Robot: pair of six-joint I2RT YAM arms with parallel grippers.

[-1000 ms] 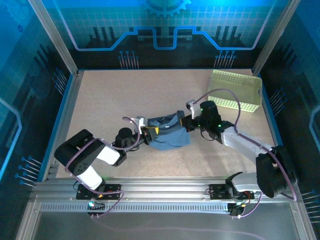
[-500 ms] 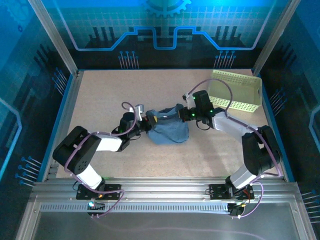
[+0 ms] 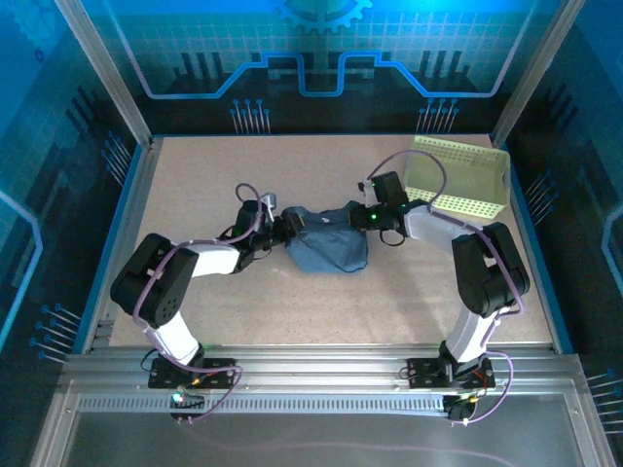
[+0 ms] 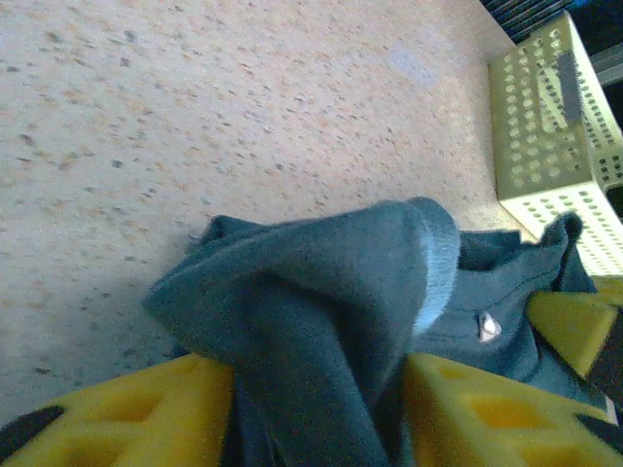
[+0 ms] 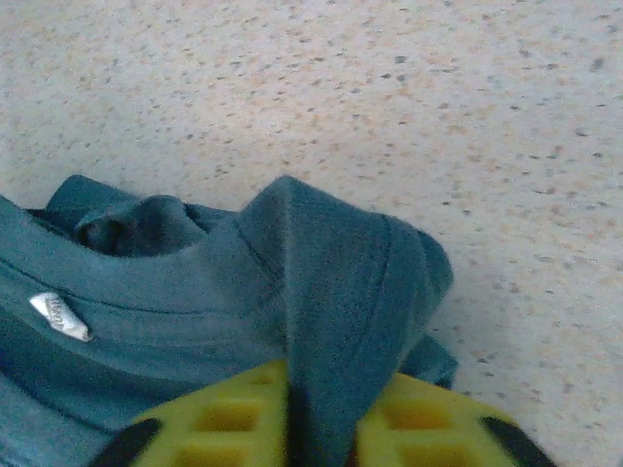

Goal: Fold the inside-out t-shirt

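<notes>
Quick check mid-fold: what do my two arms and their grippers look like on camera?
Left arm and right arm: black joints, white-grey links, each trailing a looping purple cable. Left gripper and right gripper have yellow plastic fingers with recessed pockets. A green light glows by the right wrist.

Yellow jaws are pinching a t-shirt [image 5: 321,282] fold at bottom centre.
Dark slate-blue fabric is bunching across the lower left, a small white tag [image 5: 58,316] is showing near the left edge, and speckled worktop [image 5: 438,88] is stretching along the top.
</notes>
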